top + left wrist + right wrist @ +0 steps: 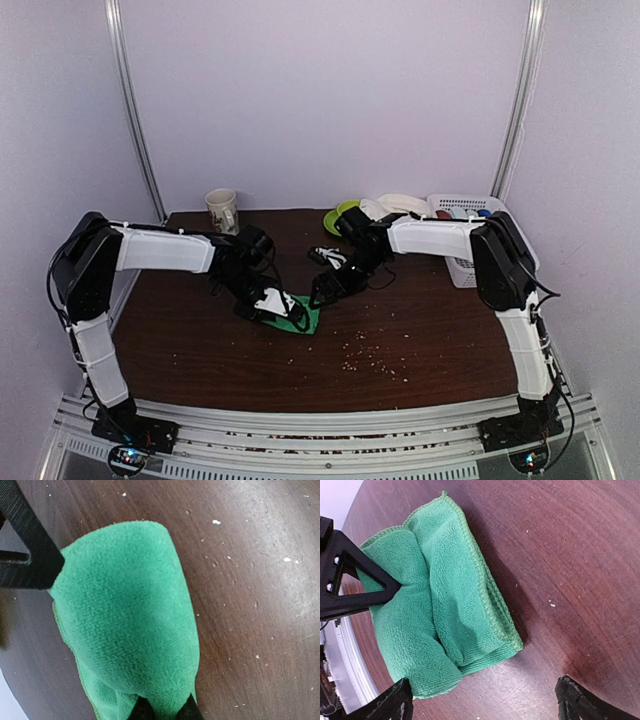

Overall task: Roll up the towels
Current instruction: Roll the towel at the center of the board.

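A bright green towel [440, 600] lies folded into a thick, partly rolled bundle on the dark wooden table [200, 340], near the middle [303, 318]. My left gripper [166, 711] is shut on one end of it; in the left wrist view its two dark fingertips [142, 711] pinch the cloth [125, 615]. My right gripper [487, 702] stands wide open just off the other end, with nothing between its fingertips [395, 700]. In the top view the left gripper [272, 300] and the right gripper [322, 293] face each other across the towel. A cream-white towel [400, 203] lies at the back right.
A mug [222, 210] stands at the back left. A lime-green dish [343, 216] sits beside the white cloth. A white basket [465, 240] with coloured rolls stands at the right edge. Crumbs [372, 357] are scattered on the table in front of the towel.
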Motion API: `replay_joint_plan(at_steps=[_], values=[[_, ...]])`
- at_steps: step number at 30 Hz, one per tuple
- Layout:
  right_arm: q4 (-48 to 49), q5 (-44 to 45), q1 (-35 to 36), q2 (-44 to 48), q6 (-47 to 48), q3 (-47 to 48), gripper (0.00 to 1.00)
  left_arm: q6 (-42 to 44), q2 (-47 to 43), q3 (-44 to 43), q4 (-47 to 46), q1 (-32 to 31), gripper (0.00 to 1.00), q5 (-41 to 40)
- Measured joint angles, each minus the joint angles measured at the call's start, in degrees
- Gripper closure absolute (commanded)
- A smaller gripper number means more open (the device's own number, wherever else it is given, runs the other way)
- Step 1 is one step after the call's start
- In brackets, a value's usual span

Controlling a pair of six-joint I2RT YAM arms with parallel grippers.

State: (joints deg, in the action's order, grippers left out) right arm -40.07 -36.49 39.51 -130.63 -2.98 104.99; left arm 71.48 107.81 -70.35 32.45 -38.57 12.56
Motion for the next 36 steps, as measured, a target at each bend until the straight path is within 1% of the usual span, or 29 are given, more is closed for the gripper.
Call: replay_joint_plan(at_steps=[5, 12, 19, 24, 28, 31, 36], values=[[1.5, -2.8, -0.4, -0.3, -3.1, 0.0, 0.00, 2.5, 2.9, -4.8, 5.1, 0.1, 0.95, 0.3], [6.0, -6.8, -0.4, -1.4, -7.1, 0.1, 0.00, 3.9, 6.4, -10.9, 11.4, 0.1, 0.95, 0.3], [7.5, -9.3, -0.2, -5.2, -8.1, 3.0, 0.00, 5.0, 6.8, -11.5, 12.3, 0.1, 0.96, 0.3], [6.7, -11.4, 0.1, -9.0, -7.5, 8.8, 0.00, 5.6, 6.8, -11.4, 12.1, 0.1, 0.97, 0.4], [4.8, -12.9, 0.6, -11.5, -5.4, 12.6, 0.08, 5.6, 6.8, -11.4, 12.1, 0.1, 0.97, 0.4], [3.7, -14.1, 1.4, -12.2, -3.7, 13.6, 0.14, 5.6, 6.8, -11.4, 12.1, 0.1, 0.98, 0.4], [1.7, -14.8, 3.0, -12.2, -2.2, 13.6, 0.20, 5.6, 6.8, -11.4, 12.1, 0.1, 0.98, 0.4]])
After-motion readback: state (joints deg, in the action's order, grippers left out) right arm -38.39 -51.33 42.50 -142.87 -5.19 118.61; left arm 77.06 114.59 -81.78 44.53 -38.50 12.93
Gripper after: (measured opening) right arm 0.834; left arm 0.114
